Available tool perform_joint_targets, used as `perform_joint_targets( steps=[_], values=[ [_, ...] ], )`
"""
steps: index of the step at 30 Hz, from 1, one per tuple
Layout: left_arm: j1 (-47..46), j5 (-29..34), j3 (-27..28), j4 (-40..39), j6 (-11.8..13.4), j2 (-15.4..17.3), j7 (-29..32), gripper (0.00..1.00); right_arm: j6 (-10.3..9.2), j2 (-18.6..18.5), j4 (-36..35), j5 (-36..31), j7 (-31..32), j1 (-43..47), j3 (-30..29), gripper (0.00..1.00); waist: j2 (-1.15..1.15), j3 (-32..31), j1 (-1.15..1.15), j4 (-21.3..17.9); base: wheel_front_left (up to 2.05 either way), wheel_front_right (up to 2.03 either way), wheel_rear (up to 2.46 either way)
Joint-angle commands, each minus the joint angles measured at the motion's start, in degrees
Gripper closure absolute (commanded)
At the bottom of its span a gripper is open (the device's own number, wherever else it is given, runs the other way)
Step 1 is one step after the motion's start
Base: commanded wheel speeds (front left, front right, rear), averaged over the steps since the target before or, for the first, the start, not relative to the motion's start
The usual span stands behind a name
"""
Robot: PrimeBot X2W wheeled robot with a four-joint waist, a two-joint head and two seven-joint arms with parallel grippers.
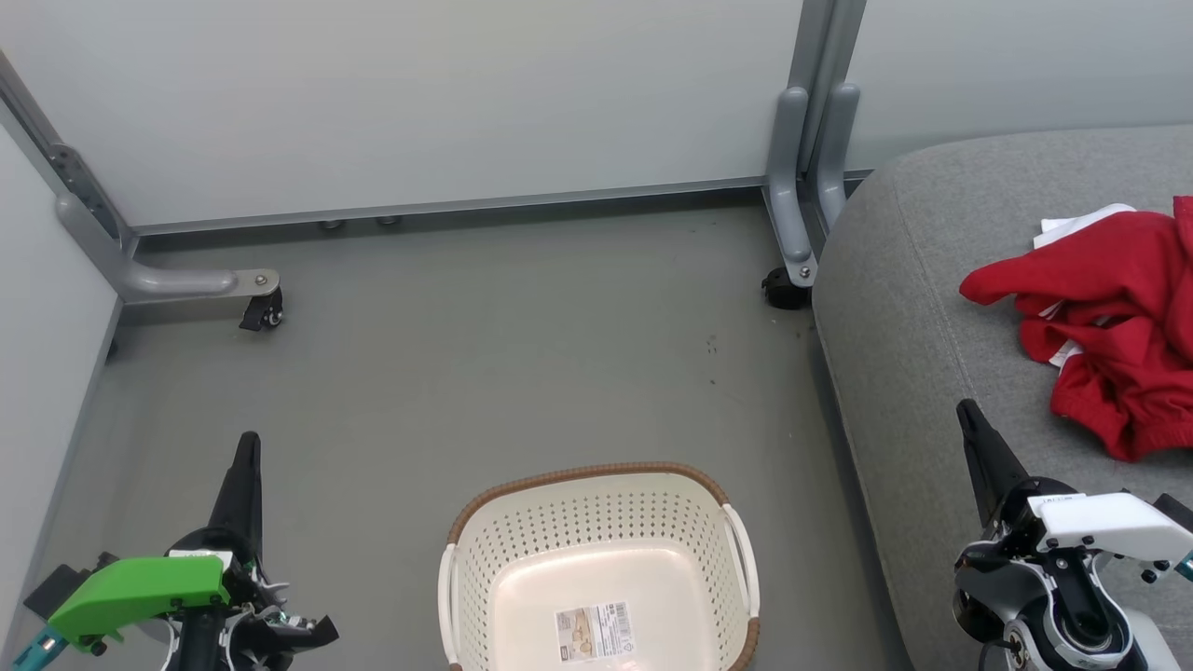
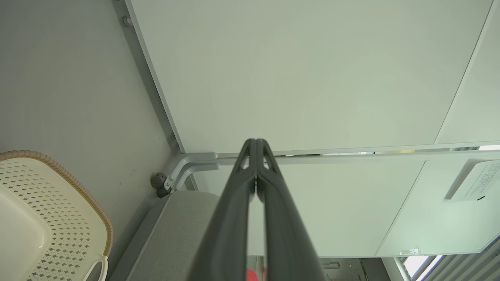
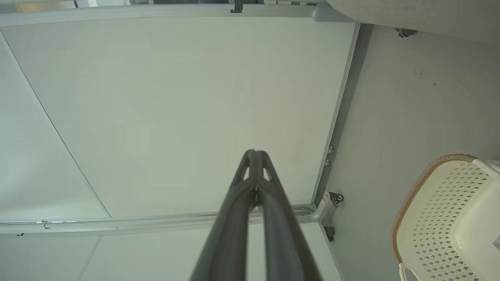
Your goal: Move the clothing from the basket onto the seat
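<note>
Lying crumpled on the seat, the clothing is where the task wants it; the basket on the floor beside holds no garment, so the job looks done. The left gripper and right gripper flank it, fingers pressed together, gripping nothing.

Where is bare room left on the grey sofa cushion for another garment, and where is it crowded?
Free: on the light-grey fabric sofa cushion, the strip between its rounded left edge and the red-and-white garment heap, down to the right gripper. Crowded: the cushion's right part, under that heap. The cream perforated plastic basket holds no clothing.
</note>
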Motion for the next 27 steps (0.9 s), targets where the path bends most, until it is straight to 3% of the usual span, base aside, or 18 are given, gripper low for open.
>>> perform_joint_targets(
  steps=[1, 27],
  values=[
    [-1.1, -1.3, 0.4, 0.1, -0.5, -0.1, 0.3, 1.00, 0.02, -0.1, 0.3, 1.2, 0.3, -0.8, -0.2, 1.00, 0.00, 0.0, 0.00, 0.0, 0.00, 0.00, 0.00],
    [-1.0, -1.7, 0.5, 0.1, -0.5, -0.1, 0.6, 1.00, 0.02, 0.4, 0.5, 1.1, 0.9, -0.8, -0.8, 1.00, 0.00, -0.1, 0.00, 0.0, 0.00, 0.00, 0.00]
  ],
)
